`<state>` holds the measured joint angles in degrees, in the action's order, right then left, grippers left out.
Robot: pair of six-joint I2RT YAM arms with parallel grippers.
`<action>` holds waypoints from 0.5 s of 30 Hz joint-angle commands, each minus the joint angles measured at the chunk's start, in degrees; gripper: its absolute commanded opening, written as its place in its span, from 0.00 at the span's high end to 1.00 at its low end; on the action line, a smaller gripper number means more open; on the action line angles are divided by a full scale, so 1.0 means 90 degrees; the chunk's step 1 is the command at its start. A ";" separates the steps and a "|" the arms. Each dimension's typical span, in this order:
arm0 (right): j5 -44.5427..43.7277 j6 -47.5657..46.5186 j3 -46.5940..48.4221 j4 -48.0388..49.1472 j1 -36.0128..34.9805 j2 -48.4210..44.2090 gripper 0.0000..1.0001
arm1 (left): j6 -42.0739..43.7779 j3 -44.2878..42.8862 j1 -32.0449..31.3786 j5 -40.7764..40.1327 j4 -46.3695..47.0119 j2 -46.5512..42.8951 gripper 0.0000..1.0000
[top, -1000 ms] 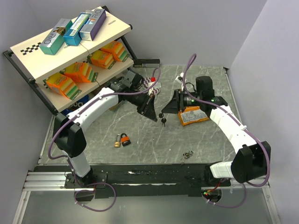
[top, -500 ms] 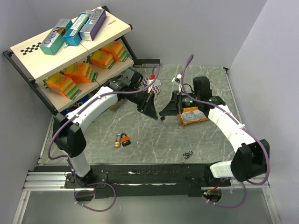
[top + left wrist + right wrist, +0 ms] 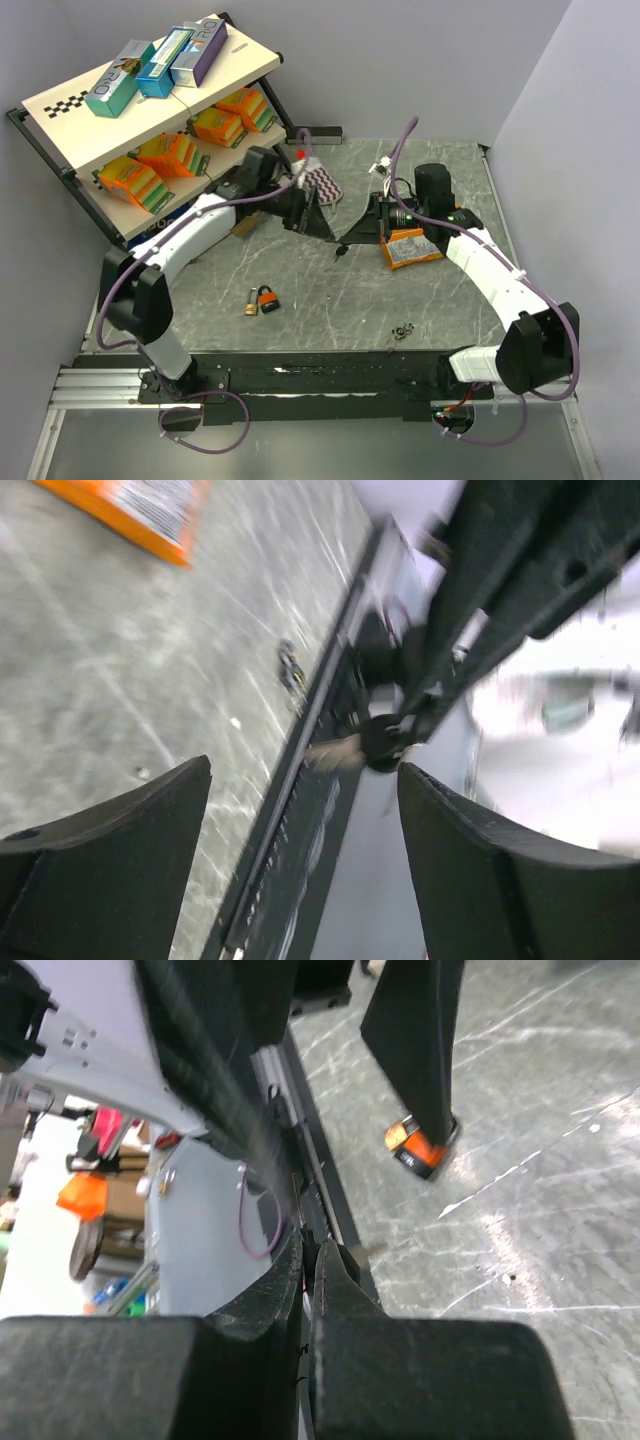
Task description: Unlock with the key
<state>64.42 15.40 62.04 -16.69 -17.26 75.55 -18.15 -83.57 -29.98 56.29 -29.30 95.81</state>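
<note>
Above table [image 3: 440,300] centre: right gripper [image 3: 347,238] clenched on key [image 3: 383,742]; left gripper [image 3: 305,770] spread wide.

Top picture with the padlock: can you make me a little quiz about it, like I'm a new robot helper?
1. What does the right claw pinch?
2. Which claw is open? A. left claw B. right claw C. both
3. True or false: the padlock hangs from a claw.

Key
1. The key.
2. A.
3. False. It lies on the table.
</note>
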 commanded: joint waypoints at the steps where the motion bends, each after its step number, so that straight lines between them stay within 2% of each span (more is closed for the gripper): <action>1: -0.0312 0.0486 -0.0145 0.0925 0.0042 -0.0494 1.00 | -0.1487 0.0574 0.0313 -0.0404 0.2277 -0.0899 0.19; 9: -0.0830 0.0496 -0.0233 0.1092 0.0042 -0.0777 1.00 | -0.2523 0.0545 0.0323 -0.1509 0.2025 -0.1212 0.19; 15: -0.1200 0.1334 -0.0438 0.1825 0.0033 -0.0777 1.00 | -0.2885 0.1189 0.0333 -0.1586 0.3060 -0.1680 0.19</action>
<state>56.29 22.06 59.37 -7.16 -17.10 70.15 -39.99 -75.64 -26.98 44.73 -9.06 84.93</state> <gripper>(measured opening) 0.036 0.807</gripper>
